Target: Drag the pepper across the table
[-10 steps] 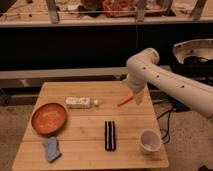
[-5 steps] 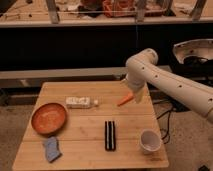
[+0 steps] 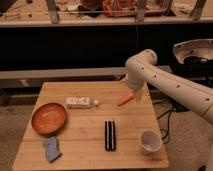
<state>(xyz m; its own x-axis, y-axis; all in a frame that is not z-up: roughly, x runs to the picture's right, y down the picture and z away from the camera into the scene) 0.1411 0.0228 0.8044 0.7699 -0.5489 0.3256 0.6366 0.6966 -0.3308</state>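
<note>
The pepper (image 3: 125, 100) is a small orange tapered vegetable lying on the light wooden table (image 3: 85, 122), toward its far right side. My gripper (image 3: 136, 94) hangs from the white arm in line with the pepper's thicker right end in the picture, well above the table. The arm comes in from the right and bends down over the table's far right corner.
An orange-brown bowl (image 3: 49, 118) sits at the left. A clear plastic bottle (image 3: 80, 102) lies on its side left of the pepper. A black rectangular object (image 3: 110, 135) lies at the front middle, a white cup (image 3: 149, 141) at the front right, a blue sponge (image 3: 51, 148) at the front left.
The arm has shifted slightly. The pepper stays in about the same place near the table's far right side.
</note>
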